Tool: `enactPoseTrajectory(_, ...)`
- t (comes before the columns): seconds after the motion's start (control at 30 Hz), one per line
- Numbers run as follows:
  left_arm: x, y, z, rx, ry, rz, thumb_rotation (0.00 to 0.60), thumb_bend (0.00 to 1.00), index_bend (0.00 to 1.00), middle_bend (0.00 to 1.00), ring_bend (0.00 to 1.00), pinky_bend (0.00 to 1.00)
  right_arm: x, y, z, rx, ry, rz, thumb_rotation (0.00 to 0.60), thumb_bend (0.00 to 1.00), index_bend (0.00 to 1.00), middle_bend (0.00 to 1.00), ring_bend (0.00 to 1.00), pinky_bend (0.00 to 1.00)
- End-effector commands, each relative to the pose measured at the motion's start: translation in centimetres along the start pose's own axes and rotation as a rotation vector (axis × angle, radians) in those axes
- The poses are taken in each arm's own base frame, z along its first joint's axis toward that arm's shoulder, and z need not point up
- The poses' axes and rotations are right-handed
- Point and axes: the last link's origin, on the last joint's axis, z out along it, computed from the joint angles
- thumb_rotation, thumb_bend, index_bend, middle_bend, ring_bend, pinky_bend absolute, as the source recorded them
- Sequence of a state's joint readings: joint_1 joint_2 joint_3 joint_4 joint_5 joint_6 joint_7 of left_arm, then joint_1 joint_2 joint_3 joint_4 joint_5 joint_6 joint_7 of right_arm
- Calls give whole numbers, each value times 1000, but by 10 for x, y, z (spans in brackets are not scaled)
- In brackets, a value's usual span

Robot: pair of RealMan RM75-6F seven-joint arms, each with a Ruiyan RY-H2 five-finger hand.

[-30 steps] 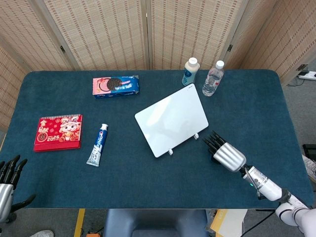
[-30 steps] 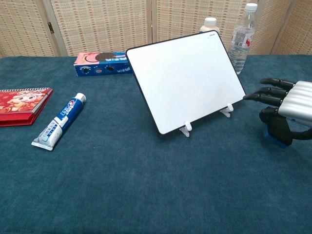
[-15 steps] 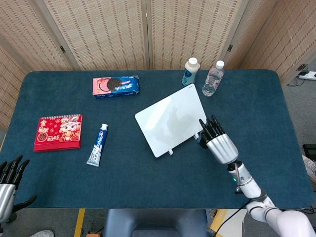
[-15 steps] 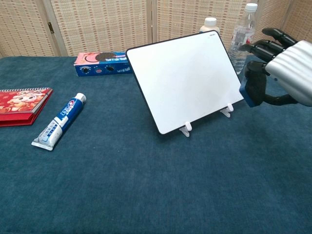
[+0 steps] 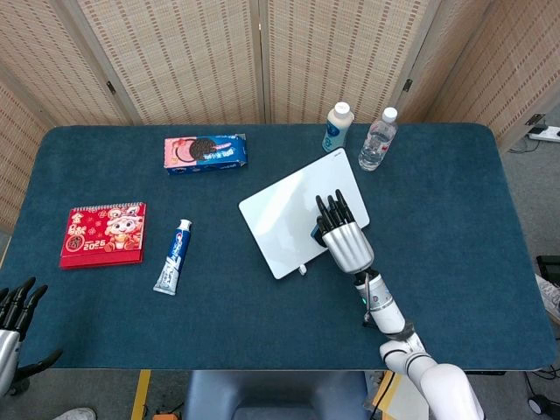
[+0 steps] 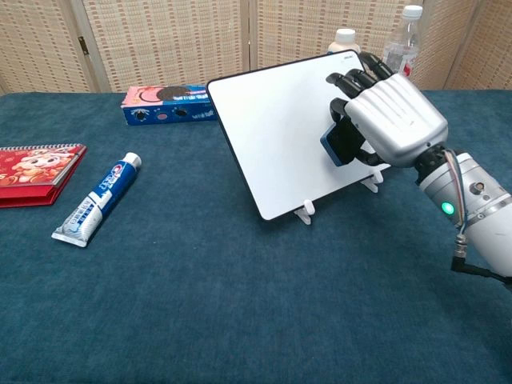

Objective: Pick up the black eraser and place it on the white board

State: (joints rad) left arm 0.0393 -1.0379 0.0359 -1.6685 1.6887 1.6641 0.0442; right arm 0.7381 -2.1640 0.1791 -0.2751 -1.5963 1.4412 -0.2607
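Now the right hand (image 6: 382,112) grips the black eraser (image 6: 333,146), holding it against the right part of the tilted white board (image 6: 280,128). The left hand (image 5: 16,315) hangs with fingers spread off the counter's (image 5: 262,306) near-left corner.

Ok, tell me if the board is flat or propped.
Propped: the board leans back on white feet.
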Motion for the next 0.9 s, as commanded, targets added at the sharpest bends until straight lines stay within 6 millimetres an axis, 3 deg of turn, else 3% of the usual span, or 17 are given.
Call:
enactPoseTrajectory(0.03, 2, -2, -1, 2, 4, 0, 600, 71, 0, 30, 104, 85, -1, -3, 4, -7, -8, -5, 600, 243, 607, 131, 125, 36)
enactPoseTrajectory(0.33, 5, -3, -2, 18, 26, 0, 600, 71, 0, 30, 103, 85, -5, -3, 7, -7, -36, -41, 600, 243, 158, 16, 45, 11)
enactPoseTrajectory(0.67, 10, -6, -5, 28, 51, -6, 600, 72, 0, 30, 103, 85, -6, 11, 1, -8, -37, -33, 600, 244, 4, 0, 4, 0)
enactPoseTrajectory(0.73, 10, -7, -5, 31, 53, -4, 600, 72, 0, 30, 103, 86, -5, 20, -8, -4, -21, -21, 600, 244, 0, 0, 0, 0)
enactPoseTrajectory(0.9, 7, -6, -2, 36, 45, 2, 600, 71, 0, 30, 104, 85, 9, 54, -57, 1, 19, 76, 600, 244, 0, 0, 0, 0)
